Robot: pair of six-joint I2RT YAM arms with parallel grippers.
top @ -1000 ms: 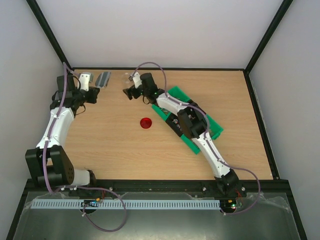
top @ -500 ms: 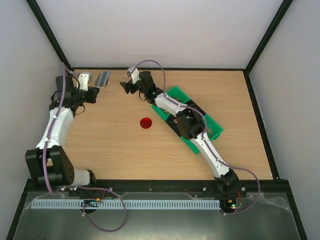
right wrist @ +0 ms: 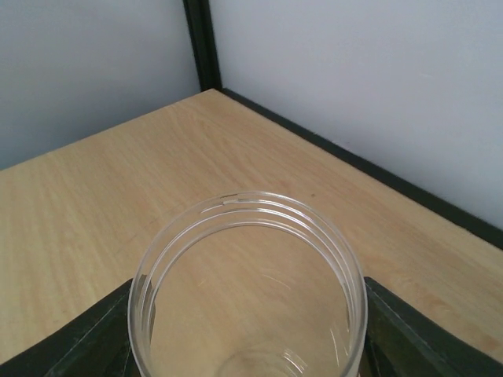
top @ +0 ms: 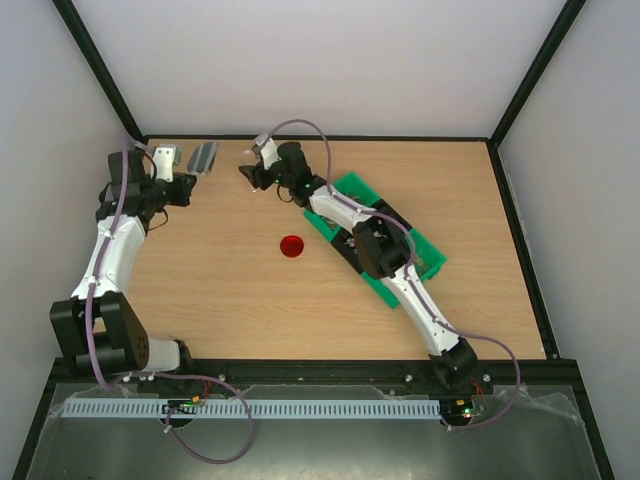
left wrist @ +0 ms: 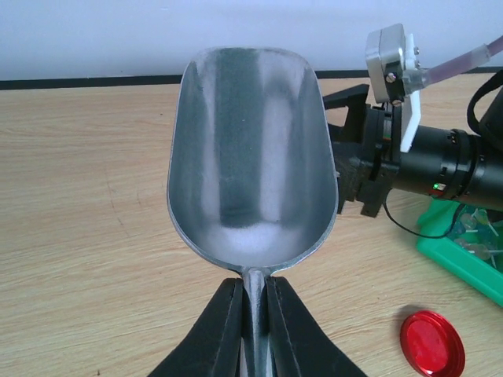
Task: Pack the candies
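Note:
My left gripper (left wrist: 253, 314) is shut on the handle of the silver metal scoop (left wrist: 251, 157), whose empty bowl points away from me, above the table at the back left (top: 205, 157). My right gripper (right wrist: 247, 330) reaches to the back middle (top: 250, 172). Its black fingers (right wrist: 94, 330) press against both sides of a clear open jar (right wrist: 247, 290), which is empty. A few pale wrapped candies (left wrist: 474, 222) show in the green tray (left wrist: 464, 263). In the top view the right arm covers most of that tray (top: 430, 262).
A red round lid (top: 292, 246) lies flat on the wooden table, between the arms and in front of the jar. The same red lid (left wrist: 431, 342) shows at the lower right of the left wrist view. Grey walls with black frame posts close the back and sides.
The right gripper has shifted slightly left toward the back and its fingers have narrowed onto the jar. The left arm with the scoop has barely moved.

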